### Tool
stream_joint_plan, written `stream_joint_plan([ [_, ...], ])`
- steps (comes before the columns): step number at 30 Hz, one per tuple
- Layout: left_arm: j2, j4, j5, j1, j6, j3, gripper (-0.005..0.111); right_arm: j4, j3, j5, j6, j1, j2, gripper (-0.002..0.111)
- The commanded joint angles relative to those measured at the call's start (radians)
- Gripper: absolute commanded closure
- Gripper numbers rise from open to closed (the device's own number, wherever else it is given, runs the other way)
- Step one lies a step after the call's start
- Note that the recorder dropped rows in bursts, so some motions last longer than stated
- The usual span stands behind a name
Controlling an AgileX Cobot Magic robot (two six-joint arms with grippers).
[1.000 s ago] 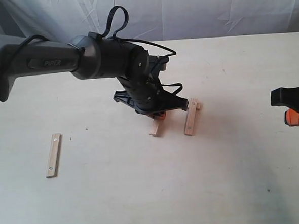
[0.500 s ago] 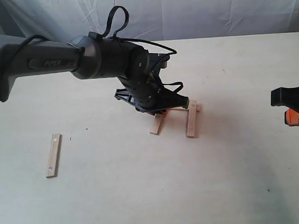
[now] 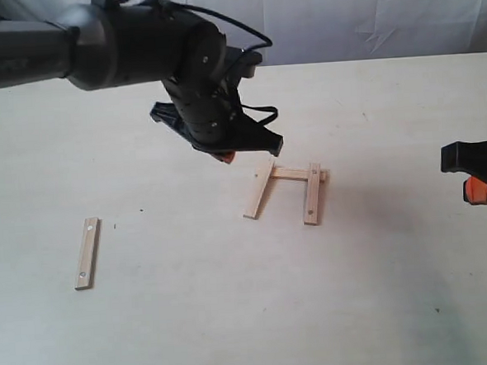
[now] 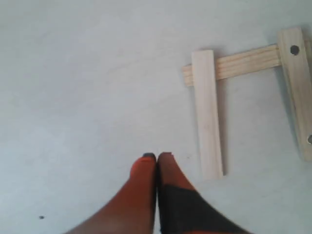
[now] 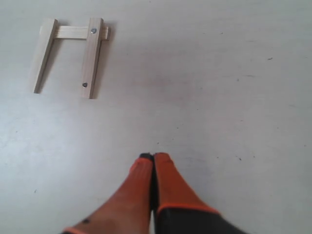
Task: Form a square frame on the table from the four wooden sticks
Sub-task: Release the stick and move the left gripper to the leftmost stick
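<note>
Three wooden sticks form an open U on the table: a left stick, a right stick with dark holes, and a cross stick under their far ends. The same U shows in the left wrist view and the right wrist view. A fourth stick lies alone at the left. My left gripper hovers shut and empty just up-left of the U, fingertips together. My right gripper is shut and empty, far right of the sticks.
A white cloth backdrop hangs behind the table's far edge. The left arm's black body reaches in from the upper left above the table. A few tiny dark specks dot the tabletop.
The left gripper has lifted up and left away from the sticks. The left stick and cross stick, earlier hidden beneath it, now lie uncovered as a U. The right arm has not moved.
</note>
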Motion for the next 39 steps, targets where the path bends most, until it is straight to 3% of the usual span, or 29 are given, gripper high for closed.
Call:
stream_joint_plan([
  [1,-0.114,0.075,0.029,0.022,-0.085,0.074,0.107,-0.008,0.002,-0.012,0.001,-0.005,0.0,0.108],
  [5,-0.23,0.088,-0.005,0.084,-0.109,0.242,0.107,-0.017,0.002,-0.006,0.001,-0.005,0.0,0.108],
  [12,-0.396,0.059,-0.101,0.257,-0.164,0.556,0.107,-0.016,0.002,-0.005,0.001,-0.005,0.0,0.108],
  [18,-0.425,0.058,-0.217,0.301,-0.231,0.717,0.105,-0.003,0.002,-0.008,0.001,-0.005,0.0,0.108],
  [27,-0.425,0.068,-0.314,0.299,-0.231,0.765,0.072,-0.002,0.002,-0.008,0.001,-0.005,0.0,0.108],
  [39,-0.325,0.057,-0.345,0.301,-0.231,0.765,0.071,-0.002,0.002,-0.008,0.001,-0.005,0.0,0.108],
])
